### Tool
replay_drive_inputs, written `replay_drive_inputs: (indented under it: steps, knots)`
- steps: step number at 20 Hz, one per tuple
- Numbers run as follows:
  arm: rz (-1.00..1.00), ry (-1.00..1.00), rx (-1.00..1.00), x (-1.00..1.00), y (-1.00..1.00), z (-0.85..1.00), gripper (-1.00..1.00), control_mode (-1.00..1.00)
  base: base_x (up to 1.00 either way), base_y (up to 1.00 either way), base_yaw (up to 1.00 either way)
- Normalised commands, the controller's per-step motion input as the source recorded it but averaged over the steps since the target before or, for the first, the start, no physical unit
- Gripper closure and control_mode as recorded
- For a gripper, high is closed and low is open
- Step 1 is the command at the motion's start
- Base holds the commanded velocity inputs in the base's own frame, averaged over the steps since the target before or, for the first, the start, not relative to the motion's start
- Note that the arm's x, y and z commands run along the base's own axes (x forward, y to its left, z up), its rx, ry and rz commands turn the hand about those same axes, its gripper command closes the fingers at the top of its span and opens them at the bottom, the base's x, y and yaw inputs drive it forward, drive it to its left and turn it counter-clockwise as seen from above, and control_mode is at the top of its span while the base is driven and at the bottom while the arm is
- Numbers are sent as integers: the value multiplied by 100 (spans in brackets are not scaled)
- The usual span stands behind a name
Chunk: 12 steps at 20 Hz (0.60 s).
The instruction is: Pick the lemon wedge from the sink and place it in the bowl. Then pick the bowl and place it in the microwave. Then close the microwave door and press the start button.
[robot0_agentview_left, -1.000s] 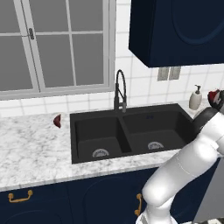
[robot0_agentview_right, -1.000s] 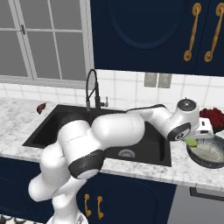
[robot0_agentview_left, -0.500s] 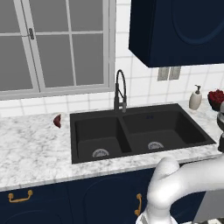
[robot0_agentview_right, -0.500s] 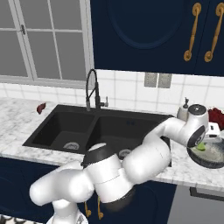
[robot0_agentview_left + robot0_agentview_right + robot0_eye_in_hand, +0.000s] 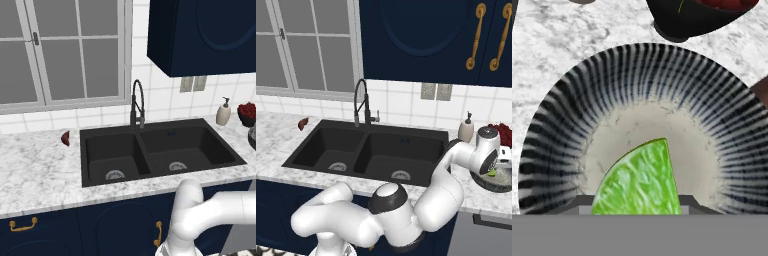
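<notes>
Lemon wedge poised over the ribbed bowl

The small bright green lemon wedge [image 5: 639,180] sits pinched in the gripper [image 5: 492,172] at six o'clock above the round grey ribbed bowl [image 5: 577,100]; releasing off-centre might bounce it onto the marble counter [image 5: 557,30].

- Arm [image 5: 406,220] of glossy white, rounded, tube-like links.
- Dark grey, near-black caps at the joints, one dome-shaped.
- Bulbous elbow segments, thick and smooth.
- Wrist [image 5: 487,150] white with a dark round cap on top.
</notes>
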Motion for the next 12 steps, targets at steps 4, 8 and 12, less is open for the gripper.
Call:
replay_drive_inputs:
  steps: [4, 8, 12]
  knots:
    - [0, 0, 0, 20, -11, -33, 100, -100, 0, 0, 0]
    - [0, 0, 0, 14, -3, -34, -100, -100, 0, 0, 0]
    - [0, 0, 0, 21, 0, -20, -100, -100, 0, 0, 0]
